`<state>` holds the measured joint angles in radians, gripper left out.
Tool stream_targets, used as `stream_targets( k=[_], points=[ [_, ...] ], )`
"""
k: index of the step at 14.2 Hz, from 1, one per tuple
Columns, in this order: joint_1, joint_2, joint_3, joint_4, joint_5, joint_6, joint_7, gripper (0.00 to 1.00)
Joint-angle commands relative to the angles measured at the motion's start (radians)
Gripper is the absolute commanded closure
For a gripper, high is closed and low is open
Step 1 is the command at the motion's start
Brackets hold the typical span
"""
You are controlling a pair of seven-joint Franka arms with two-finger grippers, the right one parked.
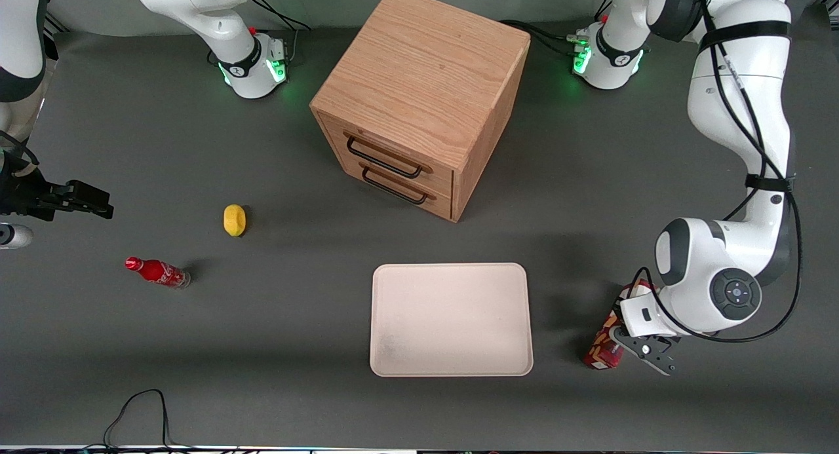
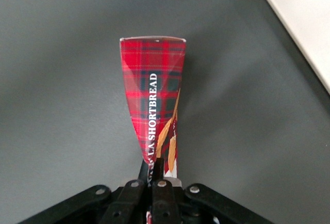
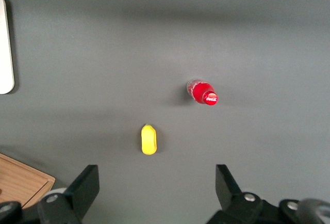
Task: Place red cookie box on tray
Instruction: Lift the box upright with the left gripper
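A: Surface status?

B: A dark grey matte tabletop (image 1: 196, 349) is being used as the work surface. A black cable loop (image 1: 141, 411) is lying at the edge nearest the front camera. Green lights are glowing on both arm bases.

A: Containers?

B: A light oak two-drawer cabinet with black wire handles (image 1: 419, 100) is sitting mid-table, both drawers closed, contents hidden. A large flat pale cream rectangular tray with rounded corners (image 1: 451, 320) is lying in front of it, nearer the camera. Nothing is being carried on it.

A: Box?

B: The long narrow dark-red tartan cookie box (image 1: 606, 342) is being held off the tray, just beside it toward the working arm's end. "SHORTBREAD" lettering is being shown on it (image 2: 154, 100) in the wrist view.

A: Pincer?

B: The left arm's black two-finger gripper (image 1: 645, 352) is pinching one end of the box, fingers pressed against it.

A: Other items?

B: A small yellow oval object (image 1: 234, 219) and a small red soda bottle (image 1: 157, 272) are lying toward the parked arm's end, well apart from the tray.
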<state>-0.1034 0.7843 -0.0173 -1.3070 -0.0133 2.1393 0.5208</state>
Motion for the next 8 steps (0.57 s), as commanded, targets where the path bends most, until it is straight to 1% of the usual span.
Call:
stream_targets(
  k=[1, 3, 5, 8],
  points=[
    [-0.002, -0.074, 0.005, 0.035, -0.016, -0.108, 0.015, 1.0],
    [0.001, -0.14, 0.004, 0.055, -0.025, -0.195, 0.016, 1.0],
    [0.002, -0.215, 0.007, 0.057, -0.072, -0.283, 0.015, 1.0],
    [0.001, -0.321, 0.014, 0.081, -0.063, -0.413, 0.013, 1.0]
  ],
)
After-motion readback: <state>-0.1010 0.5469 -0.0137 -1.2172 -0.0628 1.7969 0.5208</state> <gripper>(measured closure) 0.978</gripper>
